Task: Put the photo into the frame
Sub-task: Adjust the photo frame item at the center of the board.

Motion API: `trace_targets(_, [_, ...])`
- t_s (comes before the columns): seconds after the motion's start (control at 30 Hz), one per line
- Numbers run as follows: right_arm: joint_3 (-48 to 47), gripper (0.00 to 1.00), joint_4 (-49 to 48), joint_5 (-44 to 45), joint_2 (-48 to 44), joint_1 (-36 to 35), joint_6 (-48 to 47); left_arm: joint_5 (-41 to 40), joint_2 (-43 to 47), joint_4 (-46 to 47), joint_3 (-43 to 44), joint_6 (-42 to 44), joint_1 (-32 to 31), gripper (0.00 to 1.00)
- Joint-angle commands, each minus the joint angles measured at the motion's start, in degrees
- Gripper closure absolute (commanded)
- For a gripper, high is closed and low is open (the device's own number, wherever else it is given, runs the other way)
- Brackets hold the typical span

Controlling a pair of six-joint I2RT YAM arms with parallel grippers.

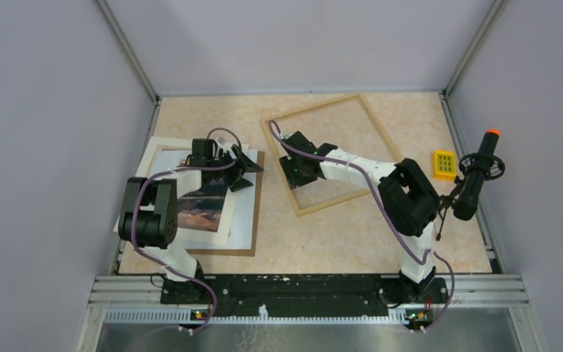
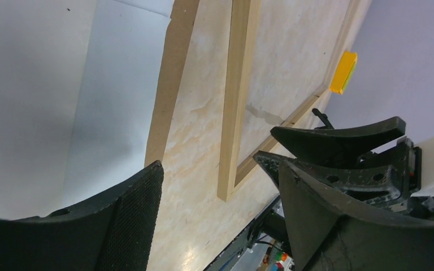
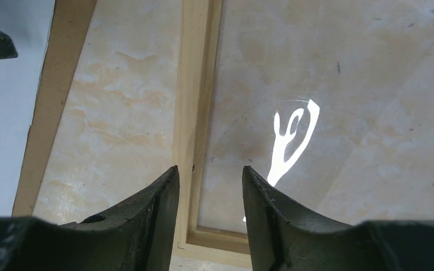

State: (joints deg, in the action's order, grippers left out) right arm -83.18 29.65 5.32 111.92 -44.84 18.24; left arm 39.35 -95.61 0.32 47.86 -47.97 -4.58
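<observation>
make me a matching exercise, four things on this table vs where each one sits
Things:
1. the photo
2. the frame
3. yellow block
4. brown backing board

Places:
a. bottom layer of the left stack, only its edge showing
b. on top of the left stack
c. lying mid-table, skewed to the table's edges
d. near the right wall, beyond the frame

Pairs: 1-b, 2-c, 3-d, 4-a
</observation>
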Motion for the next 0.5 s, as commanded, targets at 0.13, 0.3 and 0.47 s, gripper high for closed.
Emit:
trace_targets(0.13, [1.5, 0.55, -3.2, 2.2, 0.2, -4.1, 0.6, 3.2, -5.5, 10.9, 0.0, -7.7, -0.6, 0.28])
trace_targets(0.3, [1.7, 0.62, -2.9, 6.3, 1.4, -5.8, 0.0, 3.6, -8.5, 13.9, 1.3, -10.0, -2.4, 0.32])
trace_targets(0.47, [2.7, 0.67, -3.4, 7.8, 1.9, -6.3, 0.0, 3.2, -10.5, 18.0, 0.4, -12.9, -3.8, 0.36])
